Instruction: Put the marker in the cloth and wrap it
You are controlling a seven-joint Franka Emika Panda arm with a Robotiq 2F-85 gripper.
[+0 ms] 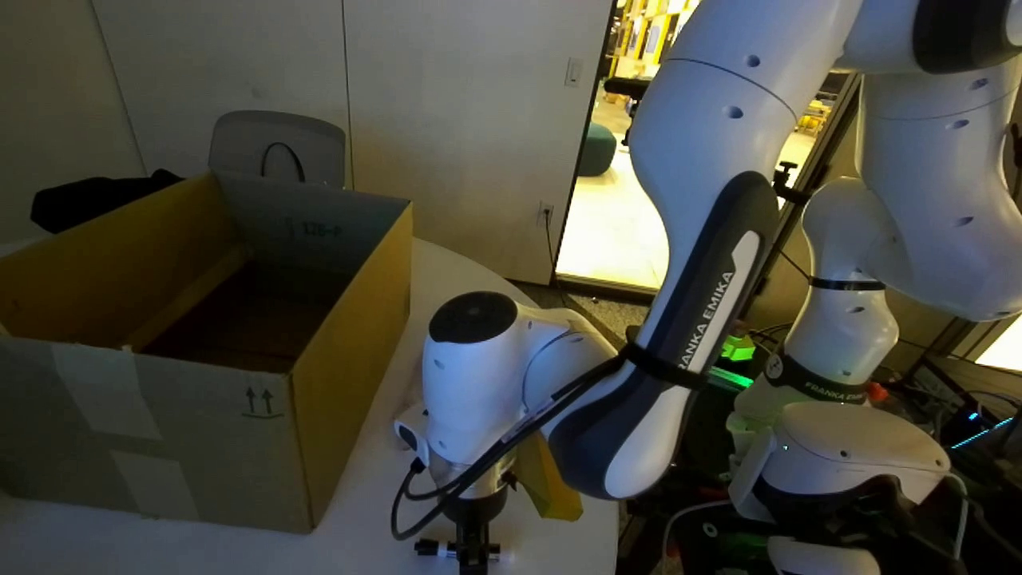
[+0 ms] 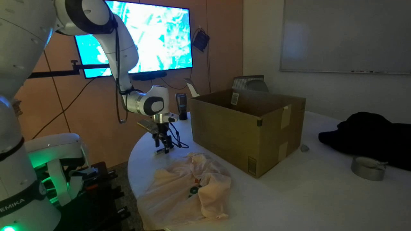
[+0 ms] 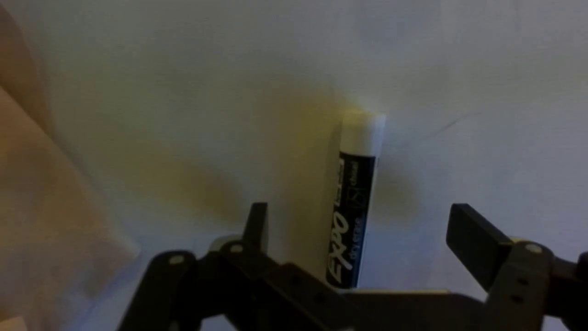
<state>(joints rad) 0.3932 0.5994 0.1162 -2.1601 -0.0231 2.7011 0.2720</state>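
- End effector: the black two-finger gripper (image 3: pixel 358 225) stands spread wide, nothing clasped
- Workpiece: the slim white-and-black dry-erase marker (image 3: pixel 354 202) lies on the white round-edged table (image 2: pixel 273 202), between the fingers (image 3: pixel 477 243), with bare tabletop on each side in the wrist view
- Step in hand (judged): grasping the marker
- Lengthwise position: in an exterior view, the dark cap (image 1: pixel 429 548) shows on one side of the fingers and the pale end on the other; a grip near mid-length should balance best
- Alignment: trim the wrist slightly so both pads meet the barrel squarely
- Height: verify the pads sit low enough; their clearance above the table cannot be told
- Closing: close slowly; a round barrel may roll if one pad touches first
- Transfer: lift straight up, clear of the brown cardboard box (image 2: pixel 224 138), then carry to the thin peach-coloured fabric cloth (image 2: pixel 170 199), which lies crumpled near the marker
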